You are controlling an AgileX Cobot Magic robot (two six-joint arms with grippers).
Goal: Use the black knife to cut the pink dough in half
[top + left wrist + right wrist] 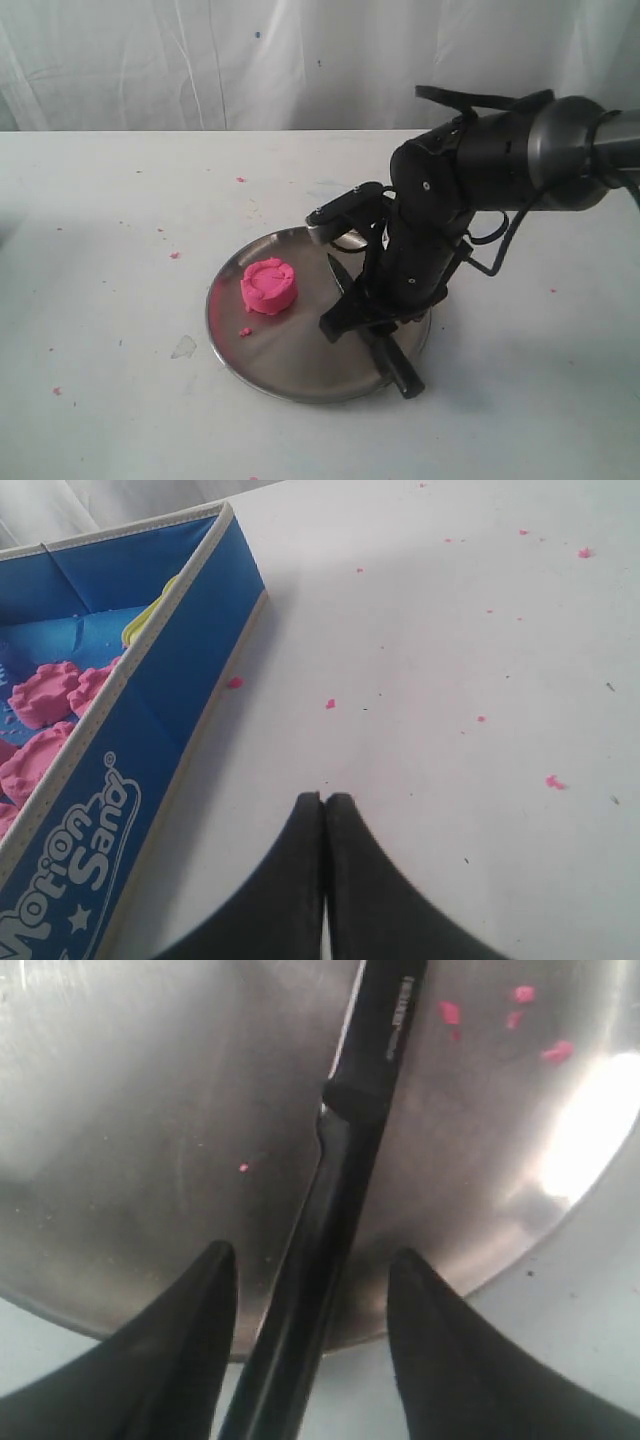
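Whole, uncut pink dough (268, 286): a bright pink, thick round puck sitting flat on the left part of the steel plate (290, 372). The black knife (350, 1150), slim and all black, lies flat on the right part, well apart from the dough. Its pointed blade rests on the plate and its handle crosses the near rim.

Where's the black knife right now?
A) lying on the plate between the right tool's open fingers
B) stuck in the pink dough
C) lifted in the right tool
A: the right wrist view shows the black knife lying on the steel plate, the right tool spread open with a gap on each side of the handle.
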